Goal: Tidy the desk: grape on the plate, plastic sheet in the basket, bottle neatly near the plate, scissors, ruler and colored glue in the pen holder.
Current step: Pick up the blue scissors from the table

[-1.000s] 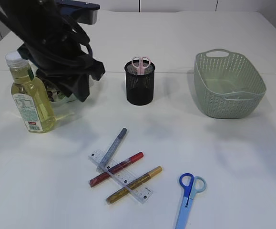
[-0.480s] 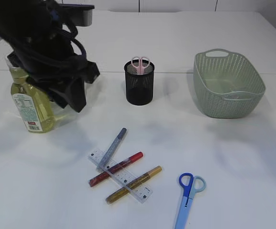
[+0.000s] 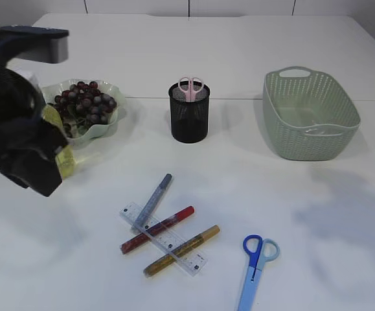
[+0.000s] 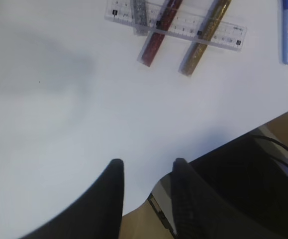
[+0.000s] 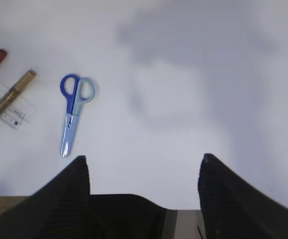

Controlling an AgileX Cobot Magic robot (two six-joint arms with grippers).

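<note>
Left hand [image 4: 146,172] is hanging over the worktop's [image 3: 252,52] front edge, fingers slightly apart, empty; right hand [image 5: 144,167] is gaping wide near blue scissors [image 5: 71,112].

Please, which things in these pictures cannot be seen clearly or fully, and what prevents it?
- Bottle: exterior view, almost all hidden behind the left arm; only a yellow edge shows.
- Plastic sheet: exterior view, cannot be confirmed; the basket looks empty.
- Blue scissors: exterior view, tip cut off by the bottom edge.
- Ruler: left wrist view, markings too small to read.
</note>
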